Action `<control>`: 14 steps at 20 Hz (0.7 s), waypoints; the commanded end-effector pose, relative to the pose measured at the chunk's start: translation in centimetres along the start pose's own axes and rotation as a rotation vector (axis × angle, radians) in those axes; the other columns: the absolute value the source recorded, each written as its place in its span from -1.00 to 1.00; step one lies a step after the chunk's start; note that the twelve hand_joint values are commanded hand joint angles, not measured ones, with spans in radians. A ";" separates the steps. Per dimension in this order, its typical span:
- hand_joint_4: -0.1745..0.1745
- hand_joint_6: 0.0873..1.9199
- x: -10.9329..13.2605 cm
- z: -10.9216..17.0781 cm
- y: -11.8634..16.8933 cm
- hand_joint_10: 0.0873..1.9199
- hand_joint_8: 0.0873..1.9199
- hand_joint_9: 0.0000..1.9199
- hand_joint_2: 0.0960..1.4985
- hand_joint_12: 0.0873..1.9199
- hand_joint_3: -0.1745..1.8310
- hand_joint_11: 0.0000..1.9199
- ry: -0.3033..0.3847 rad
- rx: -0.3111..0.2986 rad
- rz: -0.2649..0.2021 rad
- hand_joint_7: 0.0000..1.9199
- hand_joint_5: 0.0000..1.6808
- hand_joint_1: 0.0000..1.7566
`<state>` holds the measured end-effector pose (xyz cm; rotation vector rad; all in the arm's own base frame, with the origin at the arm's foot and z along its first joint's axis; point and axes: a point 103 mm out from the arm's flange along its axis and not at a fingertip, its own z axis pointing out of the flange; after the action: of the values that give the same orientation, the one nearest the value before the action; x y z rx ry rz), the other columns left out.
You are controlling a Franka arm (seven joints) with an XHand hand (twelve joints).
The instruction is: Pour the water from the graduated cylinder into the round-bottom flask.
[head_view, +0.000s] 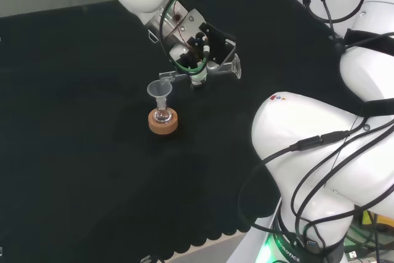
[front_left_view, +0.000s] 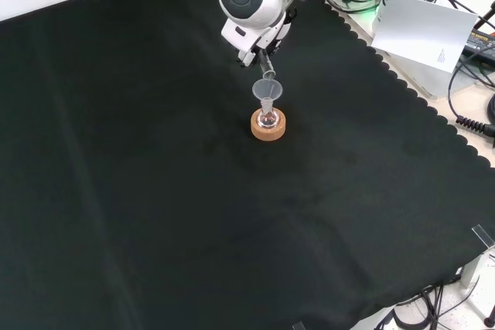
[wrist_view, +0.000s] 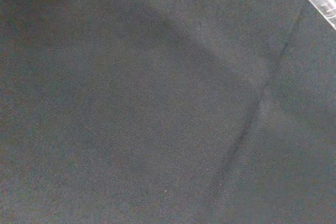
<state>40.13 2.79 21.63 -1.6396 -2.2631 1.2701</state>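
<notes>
Graduated cylinder tipped over the flask's funnel.

Hand [head_view: 200, 44]: fingers curled round the graduated cylinder [head_view: 203, 72], held near level, mouth at the funnel [head_view: 159, 91]. Round-bottom flask [head_view: 162, 115]: upright on cork ring [head_view: 163, 123], mid black cloth [head_view: 74, 152], just below the hand.

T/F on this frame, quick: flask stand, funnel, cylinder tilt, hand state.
1. The round-bottom flask sits on a red ribbed ring. False: it sits on a cork ring.
2. A funnel stands in the flask's neck. True.
3. The graduated cylinder stands upright on the cloth. False: the hand holds it tipped near level, mouth at the funnel.
4. The hand is shut on the cylinder. True.
</notes>
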 end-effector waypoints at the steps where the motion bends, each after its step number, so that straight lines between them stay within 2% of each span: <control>1: -1.00 0.19 -0.4 0.3 -0.1 -0.91 0.19 0.48 0.53 -0.30 -0.83 0.27 0.047 -0.031 -0.027 -0.08 0.02 0.41; 4: -1.00 0.19 -0.2 0.3 -0.2 -0.91 0.19 0.48 0.53 -0.30 -0.83 0.27 0.055 -0.038 -0.031 -0.08 0.02 0.41; 7: -1.00 0.19 -0.3 0.6 -0.3 -0.91 0.19 0.48 0.53 -0.30 -0.83 0.27 0.118 -0.080 -0.058 -0.08 0.02 0.41; 11: -1.00 0.19 -0.6 0.9 -0.6 -0.91 0.19 0.48 0.53 -0.30 -0.83 0.27 0.198 -0.163 -0.088 -0.08 0.02 0.41; 14: -1.00 0.19 -0.8 1.0 -0.8 -0.91 0.19 0.48 0.53 -0.30 -0.83 0.27 0.240 -0.245 -0.091 -0.08 0.02 0.41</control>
<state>39.80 1.42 21.68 -1.6417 -2.2921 1.0333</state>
